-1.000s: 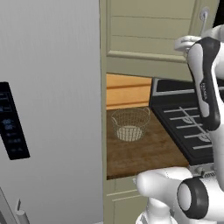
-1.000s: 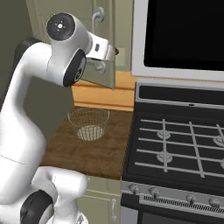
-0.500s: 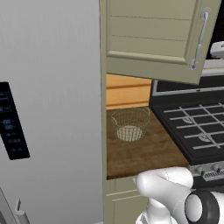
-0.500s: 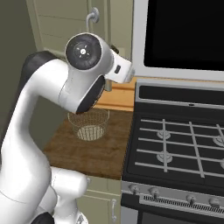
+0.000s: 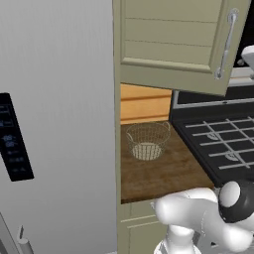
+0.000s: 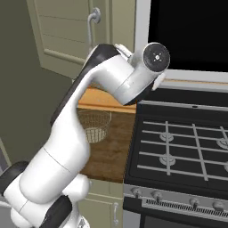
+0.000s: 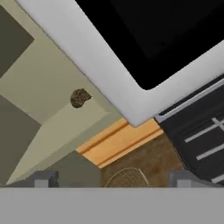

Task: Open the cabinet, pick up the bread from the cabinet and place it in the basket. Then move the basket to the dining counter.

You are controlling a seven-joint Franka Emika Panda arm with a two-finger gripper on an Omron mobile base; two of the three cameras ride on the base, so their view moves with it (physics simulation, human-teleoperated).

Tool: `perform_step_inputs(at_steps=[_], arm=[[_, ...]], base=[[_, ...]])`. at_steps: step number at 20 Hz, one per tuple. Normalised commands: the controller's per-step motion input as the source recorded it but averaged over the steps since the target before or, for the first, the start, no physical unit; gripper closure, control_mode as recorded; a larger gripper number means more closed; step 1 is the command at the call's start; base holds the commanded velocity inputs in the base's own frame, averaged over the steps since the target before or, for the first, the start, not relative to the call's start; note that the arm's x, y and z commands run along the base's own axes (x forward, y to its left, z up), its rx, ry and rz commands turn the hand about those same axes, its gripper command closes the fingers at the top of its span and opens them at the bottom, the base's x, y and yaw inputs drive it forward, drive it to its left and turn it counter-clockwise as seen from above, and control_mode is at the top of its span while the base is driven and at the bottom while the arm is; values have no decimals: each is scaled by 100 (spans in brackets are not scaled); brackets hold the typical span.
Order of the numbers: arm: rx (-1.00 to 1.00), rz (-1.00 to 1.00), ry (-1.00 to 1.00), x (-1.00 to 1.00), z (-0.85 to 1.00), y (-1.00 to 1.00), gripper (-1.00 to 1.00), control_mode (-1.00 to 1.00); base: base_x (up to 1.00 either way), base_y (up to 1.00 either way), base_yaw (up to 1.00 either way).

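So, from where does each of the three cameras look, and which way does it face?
Left base view: behind the arm's left, facing the basket under the cabinet door; white arm at lower right.
Right base view: behind the arm's right, facing the stove; arm crosses the middle.
Hand view: on the hand, facing the bread; open fingers at bottom.
All share the basket.

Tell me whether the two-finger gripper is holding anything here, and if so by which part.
Nothing is held. The gripper is open with nothing between its tips; the small brown lump of bread sits apart, on the shelf of the pale sage-green cabinet.
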Motion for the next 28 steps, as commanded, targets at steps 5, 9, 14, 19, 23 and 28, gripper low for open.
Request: perform_step_inputs(at_steps=[5, 9, 14, 19, 23, 28], arm=[[29, 35, 0, 87, -27, 33, -100, -100], [6, 36, -2, -18, -4, 100, -100, -100], [0, 31, -17, -100, 2, 100, -100, -100], [-7, 30, -14, -100, 0, 100, -100, -100], [-20, 17, -12, -80, 0, 100, -100, -100], [-27, -7, -6, -22, 0, 100, -100, -100]], base=[[0, 0, 0], [0, 0, 0], [0, 0, 0], [0, 0, 0], [0, 0, 0], [0, 0, 0]])
